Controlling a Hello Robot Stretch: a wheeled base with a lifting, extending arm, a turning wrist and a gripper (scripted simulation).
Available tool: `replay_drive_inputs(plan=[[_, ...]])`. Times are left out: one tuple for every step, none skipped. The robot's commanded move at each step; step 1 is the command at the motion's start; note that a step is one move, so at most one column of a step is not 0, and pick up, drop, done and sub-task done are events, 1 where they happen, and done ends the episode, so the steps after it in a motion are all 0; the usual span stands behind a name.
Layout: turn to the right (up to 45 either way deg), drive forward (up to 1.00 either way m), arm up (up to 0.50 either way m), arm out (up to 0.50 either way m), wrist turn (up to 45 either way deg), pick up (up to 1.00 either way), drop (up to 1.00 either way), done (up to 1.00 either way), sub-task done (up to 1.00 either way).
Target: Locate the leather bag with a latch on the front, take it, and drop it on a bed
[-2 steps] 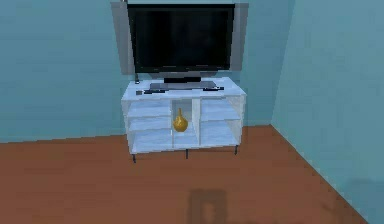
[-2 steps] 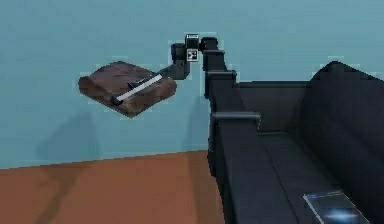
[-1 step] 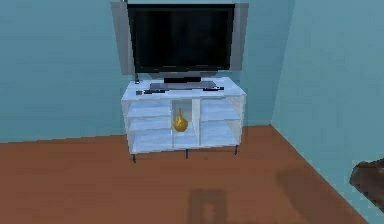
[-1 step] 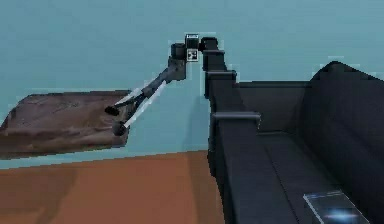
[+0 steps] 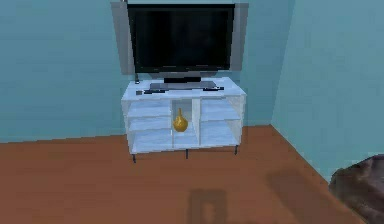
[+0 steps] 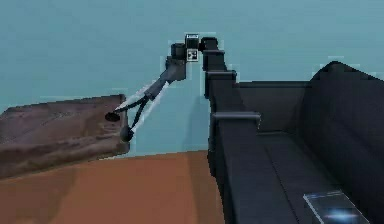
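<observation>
Leather bag (image 6: 55,132) is my best reading of the brown, mottled slab at the arm side view's left, though I can make out no latch on it. It runs off that view's left edge against the teal wall (image 6: 80,50), above the wooden floor (image 6: 150,190). A dark brown mottled lump (image 5: 362,186) at the forward view's lower right corner may be the same thing.

The arm (image 6: 226,110) reaches out past a dark sofa (image 6: 310,130). The gripper (image 6: 122,124) slants down from the arm's far end, and its thin fingers (image 6: 140,103) end right at the slab's near corner. Whether the pincer is released or grasping I cannot tell, nor how wide it stands. With the slab at and behind the fingertips, I also cannot tell whether it holds anything.

By my judgement the taking step is in hand, with the bag found and the gripper at it. The next move calls for lifting the bag clear without catching the sofa, then driving off in search of a bed.

Straight ahead stands a dark television (image 5: 185,40) on a white shelved stand (image 5: 150,125), with a small golden vase (image 5: 180,121) in its middle compartment. A flat bluish panel (image 6: 335,206) lies on the sofa seat.
</observation>
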Motion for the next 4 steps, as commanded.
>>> replay_drive_inputs(plan=[[0.0,0.00,0.00,-0.44,0.0,0.00,0.00,0.00,0.00],[-45.0,0.00,0.00,0.00,0.0,0.00,0.00,0.00,0.00],[-45.0,0.00,0.00,0.00,0.0,0.00,0.00,0.00,0.00],[-6.0,0.00,0.00,0.00,0.0,0.00,0.00,0.00,0.00]])
